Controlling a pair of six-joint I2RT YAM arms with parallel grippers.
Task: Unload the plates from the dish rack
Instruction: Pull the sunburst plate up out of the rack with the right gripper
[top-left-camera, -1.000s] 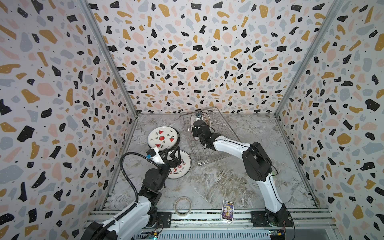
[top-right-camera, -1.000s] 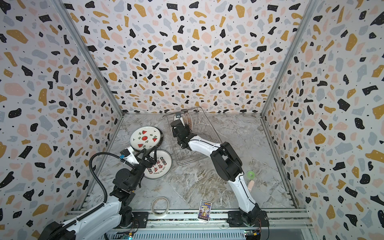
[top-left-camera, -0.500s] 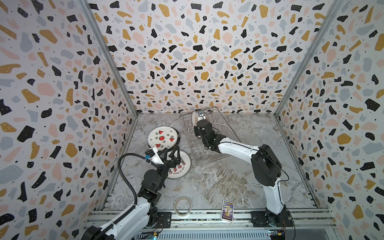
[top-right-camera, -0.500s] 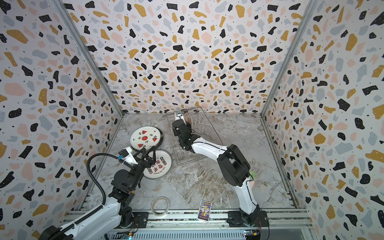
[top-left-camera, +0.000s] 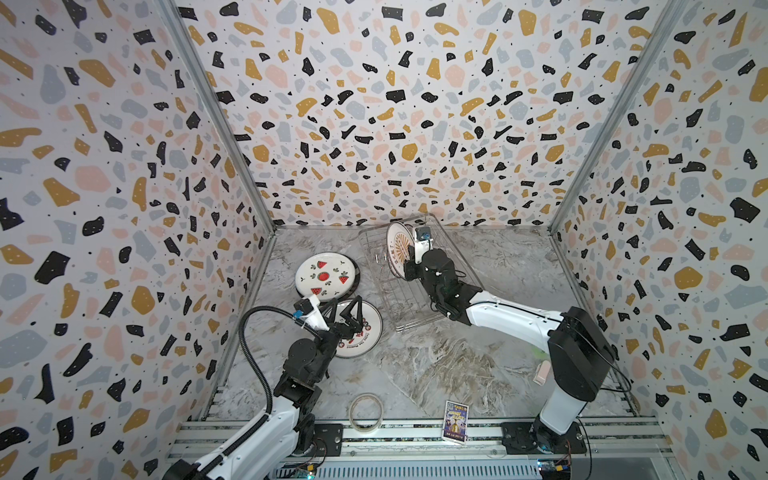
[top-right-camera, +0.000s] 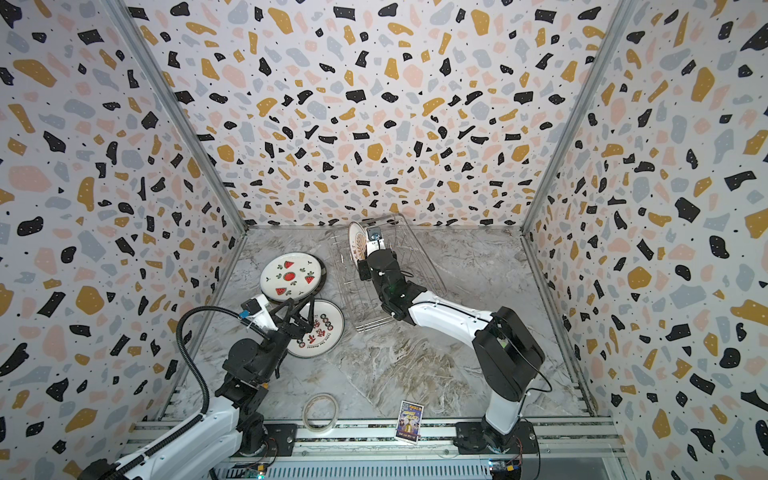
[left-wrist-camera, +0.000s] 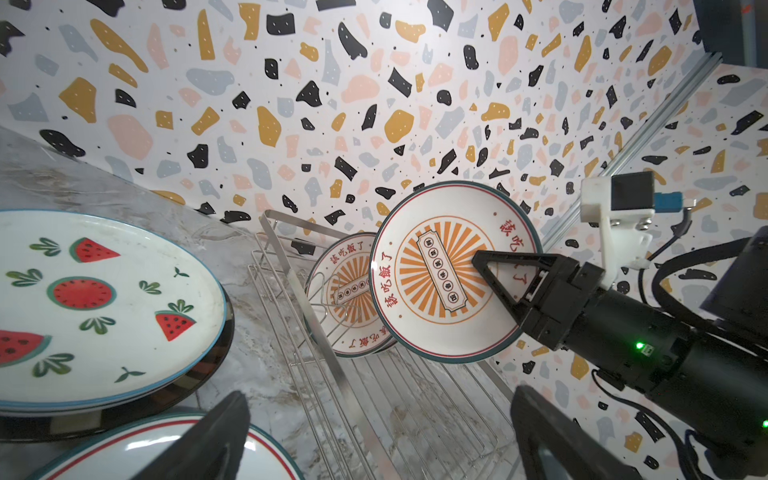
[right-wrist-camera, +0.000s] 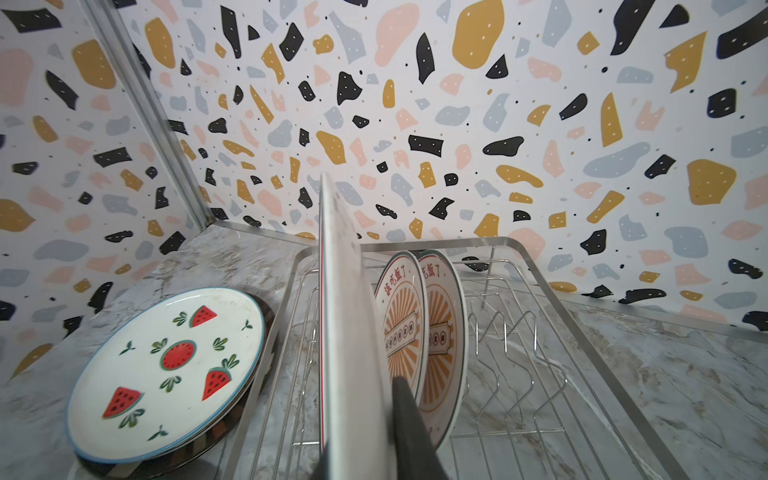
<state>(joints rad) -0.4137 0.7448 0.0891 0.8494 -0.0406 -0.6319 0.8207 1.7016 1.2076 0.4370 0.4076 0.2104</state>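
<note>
Right gripper (left-wrist-camera: 484, 262) clamps the upright sunburst plate (left-wrist-camera: 436, 270) edge-on over the dish rack (left-wrist-camera: 415, 395); unloaded plates (top-left-camera: 326, 276) lie toward the table's (top-left-camera: 436, 365) left edge, by the left gripper (top-left-camera: 345, 311), jaws apart

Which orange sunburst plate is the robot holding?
The sunburst plate pinched by the right gripper; the other two sunburst plates lean untouched in the dish rack.

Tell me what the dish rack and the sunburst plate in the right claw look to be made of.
Dish rack: probably stainless or chromed steel wire, bright silver and reflective. Sunburst plate: likely glazed ceramic, glossy white with printed orange rays; melamine cannot be ruled out.
</note>
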